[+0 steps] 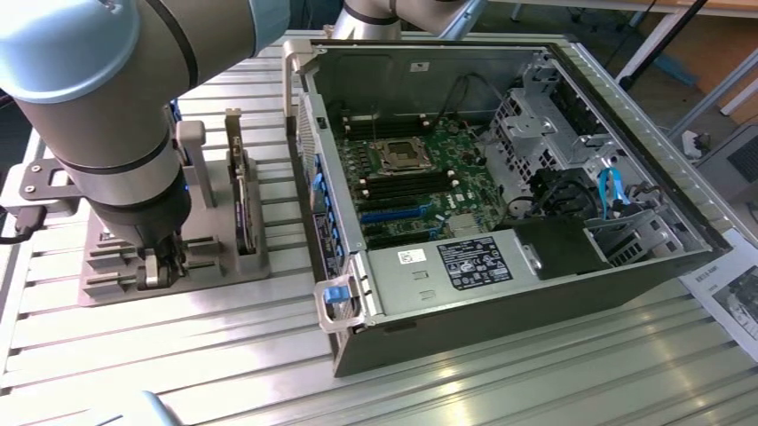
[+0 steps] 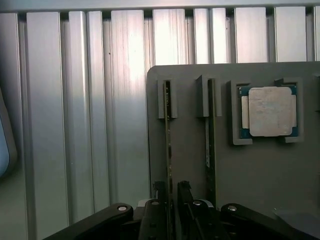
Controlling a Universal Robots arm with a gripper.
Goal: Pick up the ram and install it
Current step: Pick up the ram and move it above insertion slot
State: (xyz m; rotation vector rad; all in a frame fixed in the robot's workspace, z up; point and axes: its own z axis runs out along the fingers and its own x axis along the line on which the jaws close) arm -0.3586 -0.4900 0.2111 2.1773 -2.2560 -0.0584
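The ram point(image 2: 168, 150) is a thin green stick seen edge-on, standing in a slot of the grey holder plate point(image 2: 190, 160). My gripper point(image 2: 171, 197) sits over its middle, one finger on each side, still part open around the board. The stick is still seated in its slot. In the exterior view the gripper point(image 1: 158, 269) reaches down onto the holder point(image 1: 213, 266) at the exterior view's left, and the arm hides the stick there. The open computer case point(image 1: 663, 266) with its motherboard point(image 1: 414, 177) lies to the exterior view's right.
A second green stick point(image 2: 210, 145) stands in the neighbouring slot, close beside the fingers. A square silver processor chip point(image 2: 270, 111) rests in its pocket on the same plate. A dark expansion card point(image 1: 243, 209) stands upright on the holder between the arm and the case. Ribbed aluminium table point(image 1: 474, 390) all around.
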